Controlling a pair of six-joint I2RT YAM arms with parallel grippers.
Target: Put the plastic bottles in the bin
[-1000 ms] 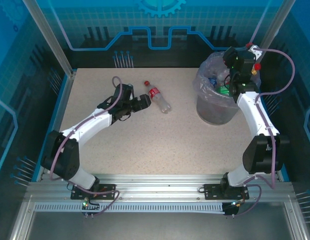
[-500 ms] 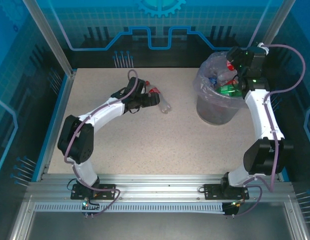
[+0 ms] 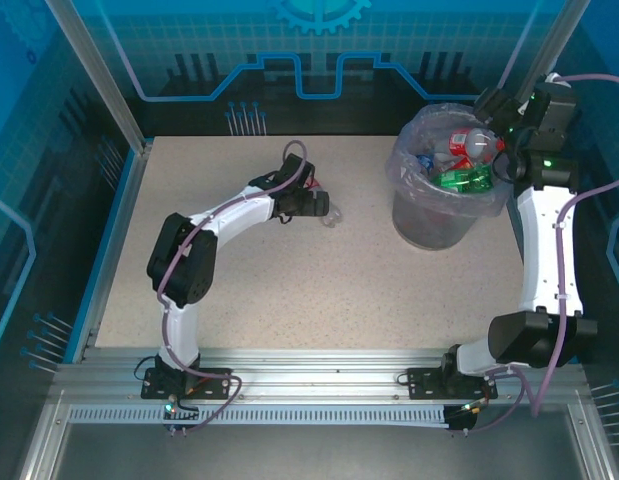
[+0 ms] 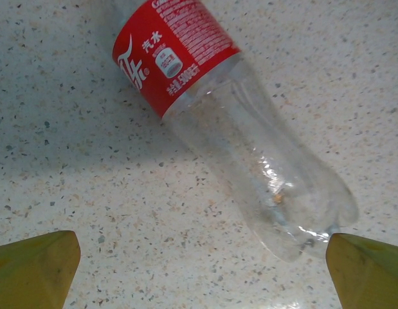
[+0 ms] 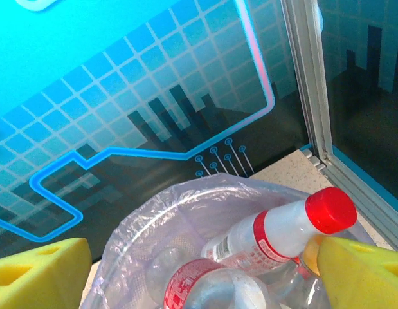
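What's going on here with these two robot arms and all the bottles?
The arms are putting plastic bottles into the grey bin. Several bottles already lie inside its bag. One clear bottle with a red label lies on its side on the table; the left fingers hang open over it, not gripping. The right fingers are open above the bin.

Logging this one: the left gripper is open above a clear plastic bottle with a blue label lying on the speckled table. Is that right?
Not quite. The label is red, not blue, as the left wrist view shows. The rest holds: the left gripper is open above the clear plastic bottle lying on the speckled table.
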